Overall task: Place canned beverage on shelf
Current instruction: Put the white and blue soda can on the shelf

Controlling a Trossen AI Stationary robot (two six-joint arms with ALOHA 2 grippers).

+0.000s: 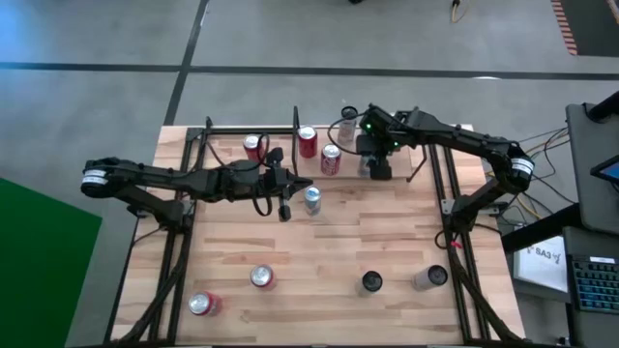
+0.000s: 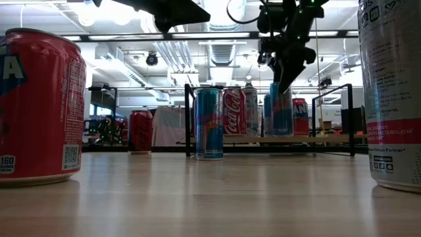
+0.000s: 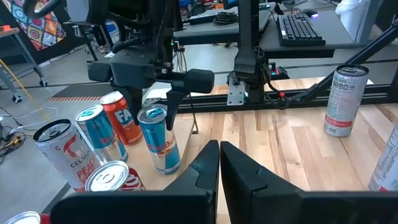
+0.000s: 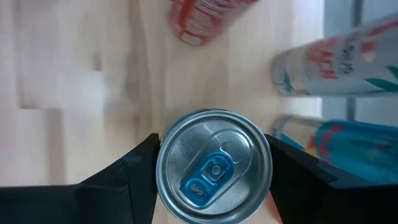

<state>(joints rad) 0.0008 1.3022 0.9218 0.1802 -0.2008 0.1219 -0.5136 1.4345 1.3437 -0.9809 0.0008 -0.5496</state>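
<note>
can (image 4: 213, 165) with blue tab upright on shelf (image 1: 387, 155), at its right end, between open fingers of right gripper (image 1: 375, 158). other cans (image 1: 319, 150) standing on shelf just left of it. blue can (image 1: 312, 199) on table in front of shelf, left gripper (image 1: 283, 209) just beside it, fingers pressed together, empty.

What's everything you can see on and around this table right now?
Shelf: one, light wood with black frame, table's back.
Shelf cans: at least three, red and silver, on the shelf.
Blue shelf can: one, blue, on the shelf.
Loose blue can: one, in front of the shelf.
Red can: one, left of the shelf.
Front cans: four, mixed colours, table's front.
Left gripper: shut, mid-table.
Right gripper: part open around the blue shelf can.
</note>
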